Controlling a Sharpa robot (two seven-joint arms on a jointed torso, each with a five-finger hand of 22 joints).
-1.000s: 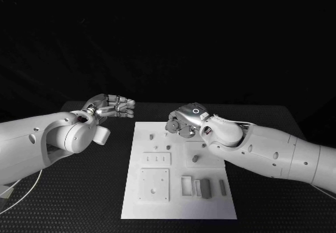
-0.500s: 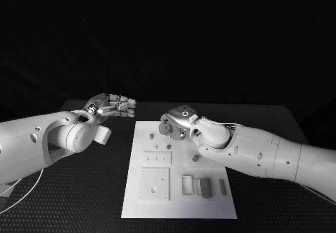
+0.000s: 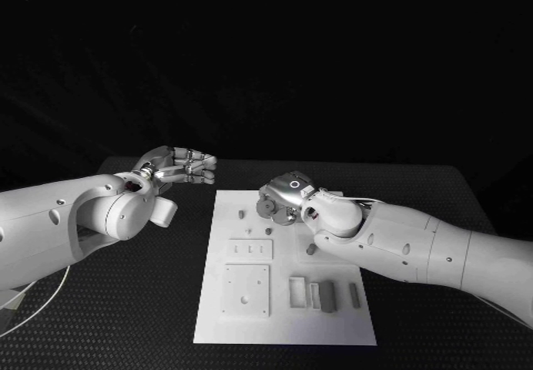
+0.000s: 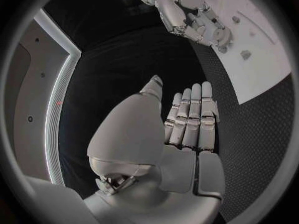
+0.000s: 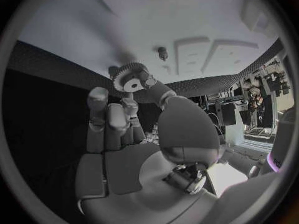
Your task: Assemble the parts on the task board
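Grey and toothed, the gear (image 5: pixel 129 77) sits pinched in the fingers of the right hand (image 3: pixel 284 202), over the upper centre of the task board (image 3: pixel 283 331) — short pegs (image 3: pixel 269 230) stand just below it. The left hand (image 3: pixel 178 168), fingers straight and together, holding nothing, hovers off the board's upper-left corner over bare worktop (image 3: pixel 145 308).

Matt white task board (image 3: pixel 283 327), smooth, plastic-looking, with shallow moulded recesses. Black table (image 3: pixel 133 308) covered in a finely dimpled, rough-textured matt mat. Glossy white hard-shell plastic on both arm casings. Left hand (image 3: pixel 178 168) and right hand (image 3: pixel 281 202) in brushed silver metal with a satin sheen. Toothed gear (image 5: pixel 129 76) pinched by the right hand: dull grey, ridged rim, pale hub. Small parts (image 3: pixel 324 296) matt grey.
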